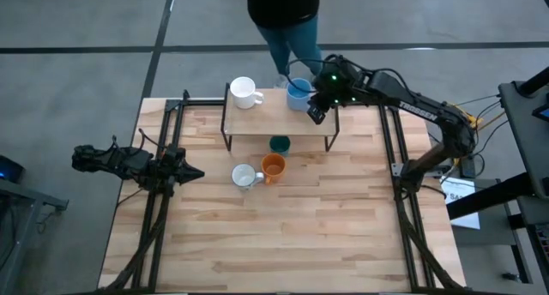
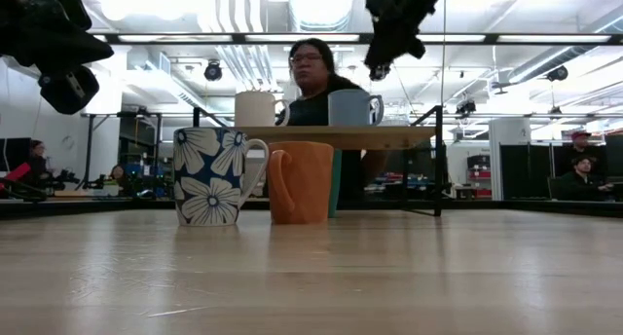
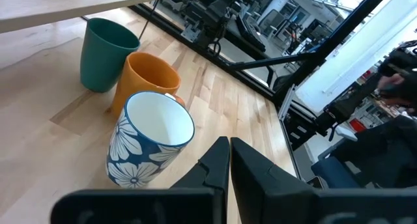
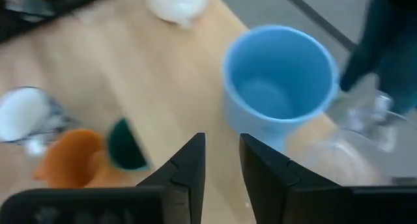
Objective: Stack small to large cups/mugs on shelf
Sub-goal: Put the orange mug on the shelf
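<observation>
Light blue ceramic mug [image 1: 298,93] stands on the wooden shelf [image 1: 276,115]; the right pincer [image 1: 316,112] hovers beside it, fingers apart, empty. Left pincer [image 1: 190,172], closed, waits over the tabletop [image 1: 283,235].

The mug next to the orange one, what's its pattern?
White flowers on dark blue, white inside; clearest in the low view.

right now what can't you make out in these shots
- Clear glass: right wrist view only, motion-blurred; in the high view the right arm covers it.
- Dark green cup: low view, almost all behind the orange mug.
- White mug: right wrist view, cut off by the edge.
- Person: high view, cropped by the edge.
</observation>
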You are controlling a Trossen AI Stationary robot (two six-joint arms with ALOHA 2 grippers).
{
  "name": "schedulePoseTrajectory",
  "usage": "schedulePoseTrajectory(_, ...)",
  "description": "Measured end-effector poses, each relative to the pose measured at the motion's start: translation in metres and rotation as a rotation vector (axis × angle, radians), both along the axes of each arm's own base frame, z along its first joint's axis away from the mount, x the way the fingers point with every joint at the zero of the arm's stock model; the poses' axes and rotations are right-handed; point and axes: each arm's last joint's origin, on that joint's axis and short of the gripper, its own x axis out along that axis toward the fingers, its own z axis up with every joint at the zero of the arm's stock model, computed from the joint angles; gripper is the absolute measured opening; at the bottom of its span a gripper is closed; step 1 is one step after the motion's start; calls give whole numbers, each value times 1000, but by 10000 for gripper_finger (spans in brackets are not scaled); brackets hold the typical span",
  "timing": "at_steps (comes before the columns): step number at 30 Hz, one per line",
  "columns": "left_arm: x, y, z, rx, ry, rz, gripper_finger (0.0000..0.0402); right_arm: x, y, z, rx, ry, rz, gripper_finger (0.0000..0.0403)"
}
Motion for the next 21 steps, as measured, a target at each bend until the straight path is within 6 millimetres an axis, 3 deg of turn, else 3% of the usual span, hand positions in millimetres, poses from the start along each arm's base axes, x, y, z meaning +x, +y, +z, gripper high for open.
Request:
schedulePoseTrajectory(5,0,0,0,0,1,0,0,-2,37,15,41,-79,127,79)
schedulePoseTrajectory(10,0,0,0,1,2,0,0,0,87,14,52,-82,295,68)
schedulePoseTrajectory(16,0,0,0,1,2,0,0,1,138,-5,25,-18,310,57)
schedulePoseTrajectory(21,0,0,0,1,1,0,0,-10,169,-27,-15,-41,260,16)
